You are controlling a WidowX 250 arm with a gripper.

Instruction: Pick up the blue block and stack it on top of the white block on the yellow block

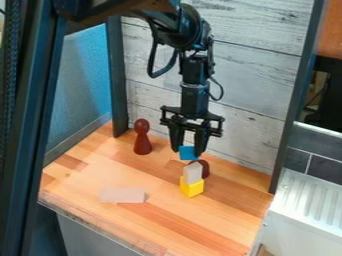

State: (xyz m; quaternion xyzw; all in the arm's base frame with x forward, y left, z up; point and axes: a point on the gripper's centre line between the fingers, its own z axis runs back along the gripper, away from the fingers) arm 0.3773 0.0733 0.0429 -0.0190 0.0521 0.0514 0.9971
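Claw state: my claw hangs pointing down near the back wall, its fingers parted only by the width of the blue block, one on each side. I judge that side pressure alone keeps the block up; gripping it high leaves its lower part clear of my fingertips.

Position: the blue block sits just above the grey block. I cannot tell from this angle whether the two touch.

Support: the grey block stands upright on the yellow cube, which rests on the wooden table and bears its weight. The footing looks narrow, so a sideways knock could probably topple it.

Surroundings: a dark red rounded piece is partly hidden behind the grey block. A dark red pawn-shaped figure stands on its broad base, back and to one side. A pale flat block lies nearer the front, well apart from the stack.
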